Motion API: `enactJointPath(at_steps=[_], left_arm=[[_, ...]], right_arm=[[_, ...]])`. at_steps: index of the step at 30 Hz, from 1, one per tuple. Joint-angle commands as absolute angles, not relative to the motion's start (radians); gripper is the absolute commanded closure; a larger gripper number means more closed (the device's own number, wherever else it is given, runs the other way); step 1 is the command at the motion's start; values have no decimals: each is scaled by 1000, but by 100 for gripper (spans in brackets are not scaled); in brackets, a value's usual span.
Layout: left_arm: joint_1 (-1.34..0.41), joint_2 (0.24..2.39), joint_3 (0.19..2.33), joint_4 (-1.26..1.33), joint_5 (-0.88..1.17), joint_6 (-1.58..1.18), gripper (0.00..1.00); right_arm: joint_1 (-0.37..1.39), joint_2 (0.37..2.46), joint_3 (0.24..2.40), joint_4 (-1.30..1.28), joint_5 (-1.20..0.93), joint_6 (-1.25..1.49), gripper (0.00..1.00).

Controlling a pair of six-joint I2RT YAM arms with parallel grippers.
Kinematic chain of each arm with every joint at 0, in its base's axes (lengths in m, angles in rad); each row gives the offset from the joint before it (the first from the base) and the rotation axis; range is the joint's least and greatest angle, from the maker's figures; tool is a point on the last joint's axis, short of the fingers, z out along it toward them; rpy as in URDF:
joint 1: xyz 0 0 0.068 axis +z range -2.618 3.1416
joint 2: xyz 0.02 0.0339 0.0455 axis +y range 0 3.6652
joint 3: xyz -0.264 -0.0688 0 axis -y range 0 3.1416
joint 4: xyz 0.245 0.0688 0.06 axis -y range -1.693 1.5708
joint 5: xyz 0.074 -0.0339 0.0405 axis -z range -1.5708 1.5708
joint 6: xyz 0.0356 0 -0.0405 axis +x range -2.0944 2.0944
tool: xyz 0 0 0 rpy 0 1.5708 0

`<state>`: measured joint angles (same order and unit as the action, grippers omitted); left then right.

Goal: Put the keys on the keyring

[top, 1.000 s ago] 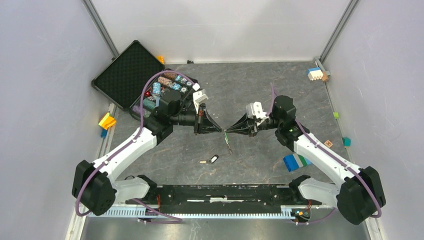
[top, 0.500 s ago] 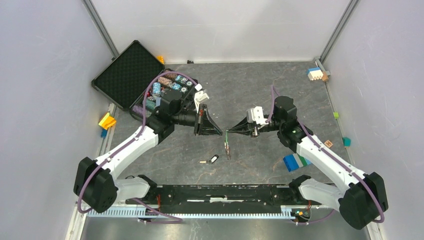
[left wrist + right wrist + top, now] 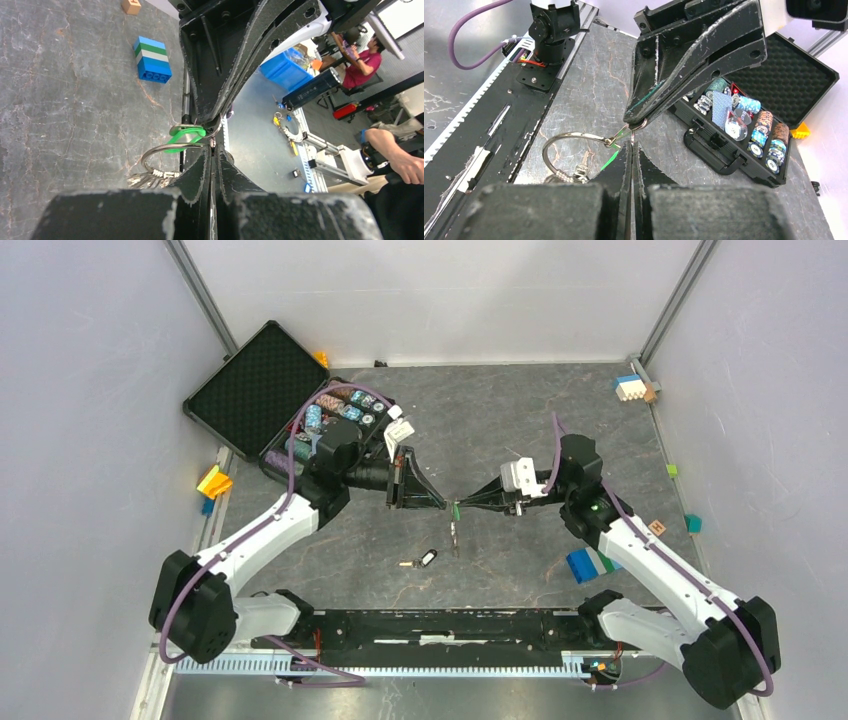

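The left gripper (image 3: 443, 505) pinches the keyring (image 3: 574, 134); the right gripper (image 3: 458, 508) clamps the green key (image 3: 186, 136). The wire is probably light, springy and slippery, so grip beside the split.

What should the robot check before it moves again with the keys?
1. Left hand pinching the keyring: ok.
2. Right hand pinching the green key: ok.
3. Green key threaded onto the ring's wire: cannot tell.
4. Small keys dangling from the ring: ok.
5. Black key on the ring: not ok, it lies on the table.
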<state>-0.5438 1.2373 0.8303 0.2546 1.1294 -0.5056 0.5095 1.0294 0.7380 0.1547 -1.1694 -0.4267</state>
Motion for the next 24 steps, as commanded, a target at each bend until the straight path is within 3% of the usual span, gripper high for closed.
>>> enactJointPath(at_steps=[1,14,24], left_arm=[[-523,1245,798,447,1182,-672,98],[-523,1313,747,713,1183,-894,98],[-524,1316,742,731,1184,-904,98]], right_arm=[[509,999,753,131,-1194,-479,100],[515,997,752,132,-1185,-485,100],[531,1007,750,148,-1168,-472,100]])
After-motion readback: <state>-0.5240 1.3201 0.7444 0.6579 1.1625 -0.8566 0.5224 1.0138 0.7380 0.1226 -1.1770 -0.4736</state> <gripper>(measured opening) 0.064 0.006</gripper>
